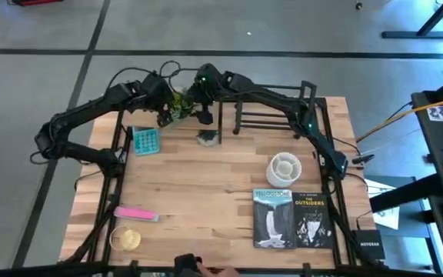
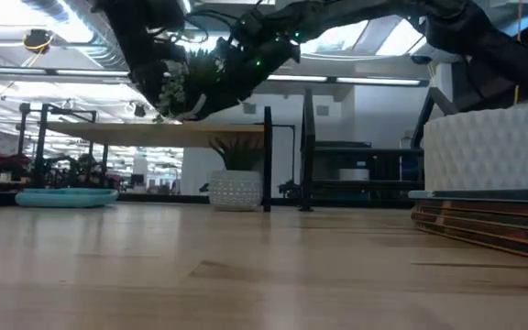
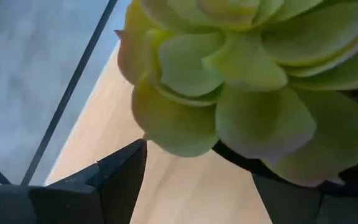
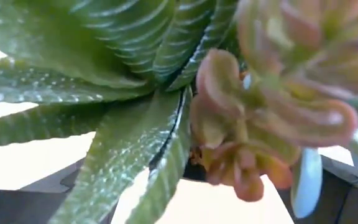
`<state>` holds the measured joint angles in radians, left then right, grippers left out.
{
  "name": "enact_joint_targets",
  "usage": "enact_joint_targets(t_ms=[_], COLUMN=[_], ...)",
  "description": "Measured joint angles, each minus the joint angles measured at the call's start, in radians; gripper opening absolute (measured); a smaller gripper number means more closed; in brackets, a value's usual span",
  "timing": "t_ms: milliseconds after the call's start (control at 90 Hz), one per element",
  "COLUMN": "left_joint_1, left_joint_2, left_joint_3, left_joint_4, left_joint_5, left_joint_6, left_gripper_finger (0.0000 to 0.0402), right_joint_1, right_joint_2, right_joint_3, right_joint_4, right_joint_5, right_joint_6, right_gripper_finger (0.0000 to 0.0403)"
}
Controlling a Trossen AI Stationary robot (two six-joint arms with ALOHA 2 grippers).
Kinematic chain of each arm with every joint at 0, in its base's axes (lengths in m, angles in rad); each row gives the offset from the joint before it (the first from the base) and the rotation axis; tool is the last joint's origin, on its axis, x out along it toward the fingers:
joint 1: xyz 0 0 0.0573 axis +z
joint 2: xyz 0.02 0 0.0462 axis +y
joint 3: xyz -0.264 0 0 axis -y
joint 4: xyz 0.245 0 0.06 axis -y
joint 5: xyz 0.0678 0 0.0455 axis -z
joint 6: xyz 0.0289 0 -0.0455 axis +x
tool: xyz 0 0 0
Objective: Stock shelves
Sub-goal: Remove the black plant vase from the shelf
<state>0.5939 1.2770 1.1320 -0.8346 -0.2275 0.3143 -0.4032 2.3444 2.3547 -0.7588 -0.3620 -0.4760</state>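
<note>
Two shelves stand at the table's far edge, both upright with their long axes along that edge: a wood-board shelf (image 2: pixel 108 134) on thin black legs and, just beside it, a black rack (image 1: pixel 271 115). The left gripper (image 1: pixel 165 114) and right gripper (image 1: pixel 204 115) meet at a leafy succulent (image 2: pixel 186 87) above the board; neither's grip can be told. One potted plant (image 2: pixel 235 188) sits beneath. Two books (image 1: pixel 291 219) lie near the front.

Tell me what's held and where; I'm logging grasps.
A leafy plant, raised between the left gripper and right gripper; leaves hide the hold, so the gripped part cannot be told.
</note>
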Motion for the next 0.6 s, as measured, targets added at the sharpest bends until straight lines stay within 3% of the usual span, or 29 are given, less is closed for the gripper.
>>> enact_joint_targets(t_ms=[389,600], left_joint_1=[-0.232,-0.374], left_joint_2=[-0.001,-0.001], left_joint_3=[-0.002,-0.006], left_joint_4=[-0.075,-0.1], left_joint_5=[-0.119,-0.122], left_joint_6=[-0.136,-0.241], left_gripper_finger=[0.0265,0.0265], right_joint_1=[0.102,0.161], right_joint_2=[-0.013,-0.013], right_joint_3=[0.002,0.003], right_joint_4=[-0.158,-0.261], right_joint_5=[0.115,0.138], right_joint_6=[-0.001,0.046], right_gripper_finger=[0.0342,0.0342])
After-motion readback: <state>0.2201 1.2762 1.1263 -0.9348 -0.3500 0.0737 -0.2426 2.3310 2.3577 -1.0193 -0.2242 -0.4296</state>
